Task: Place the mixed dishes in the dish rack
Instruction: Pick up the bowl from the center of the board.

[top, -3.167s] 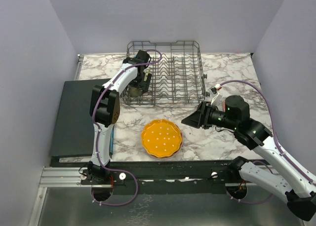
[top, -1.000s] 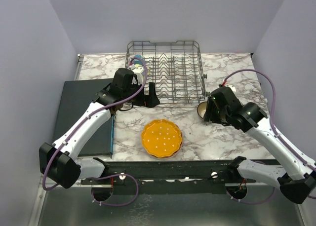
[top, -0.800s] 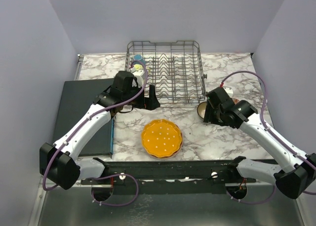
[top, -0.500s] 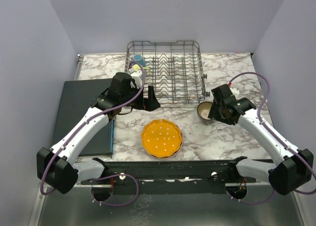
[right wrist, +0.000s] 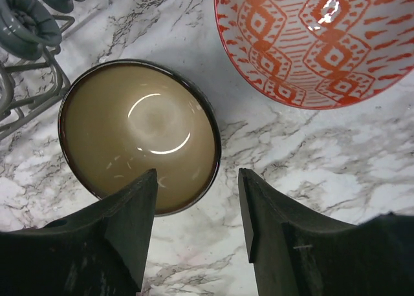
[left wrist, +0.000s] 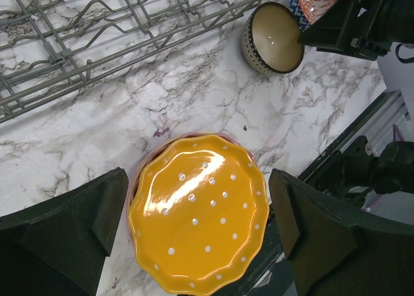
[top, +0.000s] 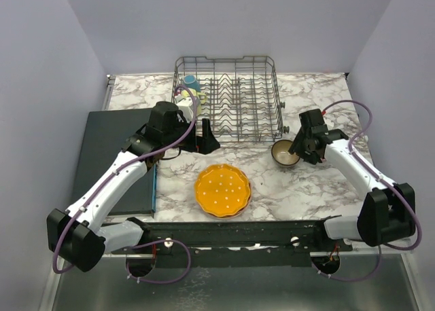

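I see a blue mug (top: 192,81) in the rack (top: 224,58). The plate (top: 222,190), brown bowl (top: 285,153) and red bowl (right wrist: 310,37) wait. My left tool (left wrist: 197,199) is wide, my right tool (right wrist: 197,179) half open, both empty.

The worktop (top: 299,189) is viewed from high behind the arm bases. Both wrist views are aimed down closely; the bowl (right wrist: 139,137) at 3 o'clock is shared by all.

A white marble tabletop (top: 319,189) with grey veins fills the middle of the top view. A dark flat mat (top: 109,161) lies at nine o'clock, with a thin blue edge (top: 155,189) along its three-o'clock side. A plain grey back wall (top: 224,19) stands at twelve o'clock, a left wall (top: 34,121) at nine and a right wall (top: 401,73) at three. At six o'clock a black rail (top: 238,229) crosses the table's edge, and a brushed metal sheet (top: 224,290) lies beyond it.
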Robot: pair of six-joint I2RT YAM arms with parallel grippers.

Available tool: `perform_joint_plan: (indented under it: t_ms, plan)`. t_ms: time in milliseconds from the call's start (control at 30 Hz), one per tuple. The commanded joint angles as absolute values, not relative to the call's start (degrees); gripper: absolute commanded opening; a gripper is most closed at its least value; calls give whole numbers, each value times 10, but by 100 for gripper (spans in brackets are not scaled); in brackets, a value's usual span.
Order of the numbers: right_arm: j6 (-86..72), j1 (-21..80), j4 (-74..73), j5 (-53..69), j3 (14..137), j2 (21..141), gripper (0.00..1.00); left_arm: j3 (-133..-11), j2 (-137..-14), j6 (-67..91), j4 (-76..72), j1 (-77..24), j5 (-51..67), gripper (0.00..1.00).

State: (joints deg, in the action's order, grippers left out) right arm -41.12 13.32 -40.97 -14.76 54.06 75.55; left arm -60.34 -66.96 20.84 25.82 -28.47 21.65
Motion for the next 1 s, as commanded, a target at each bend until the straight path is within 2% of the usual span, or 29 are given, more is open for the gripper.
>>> perform_joint_plan:
  t_ms: [0, 400, 667, 767, 967]
  plan:
    - [-417, 120, -368, -125, 539, 784, 57, -597, -652, 209, 246, -284, 210, 99]
    - [-423, 112, -344, -117, 510, 801, 51, -596, -656, 210, 246, -284, 208, 99]
    - [-421, 110, -331, -106, 494, 810, 43, -596, -658, 210, 246, -284, 209, 99]
    - [-420, 108, -324, -98, 490, 814, 37, -596, -660, 210, 247, -284, 208, 99]
    - [-412, 109, -326, -97, 492, 811, 14, -594, -661, 210, 247, -284, 209, 99]
